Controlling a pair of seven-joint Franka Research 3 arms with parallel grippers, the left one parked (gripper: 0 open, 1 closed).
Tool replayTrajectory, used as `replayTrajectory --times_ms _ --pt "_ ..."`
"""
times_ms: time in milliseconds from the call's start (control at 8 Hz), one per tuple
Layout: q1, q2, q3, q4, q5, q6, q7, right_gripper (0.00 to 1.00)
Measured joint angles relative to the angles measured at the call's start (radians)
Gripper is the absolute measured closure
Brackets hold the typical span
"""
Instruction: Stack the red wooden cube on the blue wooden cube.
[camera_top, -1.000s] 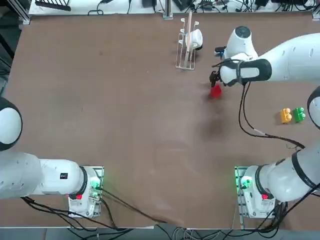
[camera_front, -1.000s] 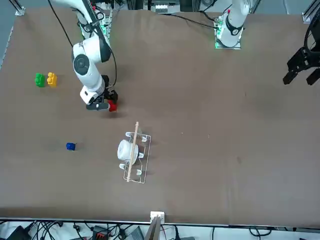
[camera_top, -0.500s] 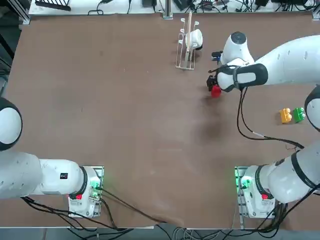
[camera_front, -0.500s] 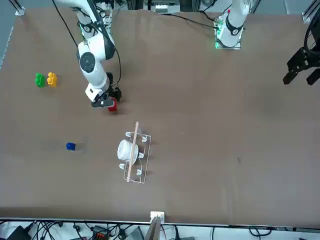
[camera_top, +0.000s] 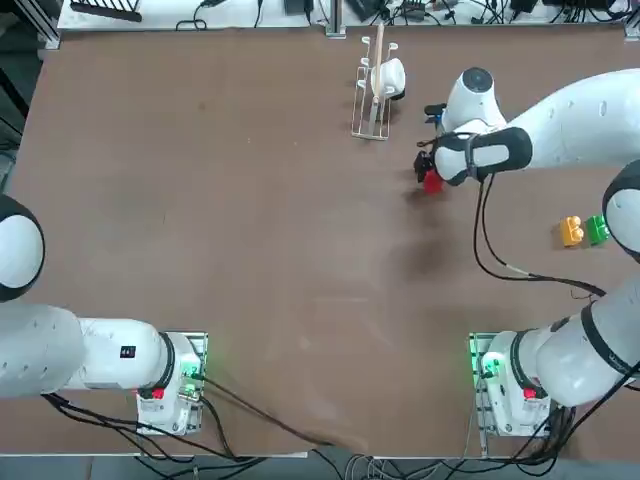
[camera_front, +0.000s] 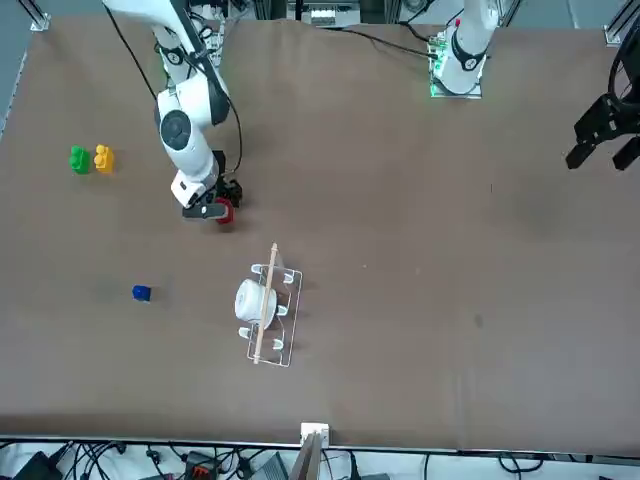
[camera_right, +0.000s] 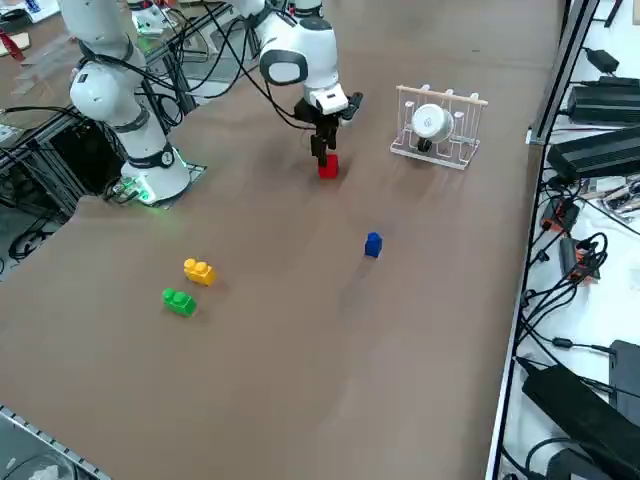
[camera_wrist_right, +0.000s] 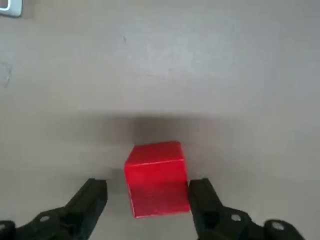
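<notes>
**A:** ok so where's the right gripper (camera_wrist_right: 150, 200) at?

**B:** low over the table (camera_top: 200, 200), straddling the red wooden cube (camera_wrist_right: 156, 177). The wrist view shows the fingers (camera_wrist_right: 90, 197) spread, one on each side of the cube. One finger looks about touching it, the other has a clear gap, so it's not clamped on anything. The cube sits flat on the table.

**A:** and the blue one?

**B:** the blue wooden cube (camera_right: 373, 244) sits alone on the bare table, well apart from the red one (nothing on top of it).

**A:** any containers around?

**B:** just a wire rack (camera_front: 272, 315) near the gripper, holding a white cup (camera_front: 250, 299) lying on its side between the posts. Further off, a yellow studded block (camera_right: 198, 271) and a green studded block (camera_right: 179, 301) sit just beside each other.
</notes>
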Motion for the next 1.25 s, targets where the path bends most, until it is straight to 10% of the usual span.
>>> replayTrajectory --times_ms 875,1250 --pt "0.0 0.046 -0.004 -0.009 -0.001 0.047 -0.007 0.02" --pt "-0.021 0.044 -0.009 -0.006 -0.002 0.054 -0.053 0.3"
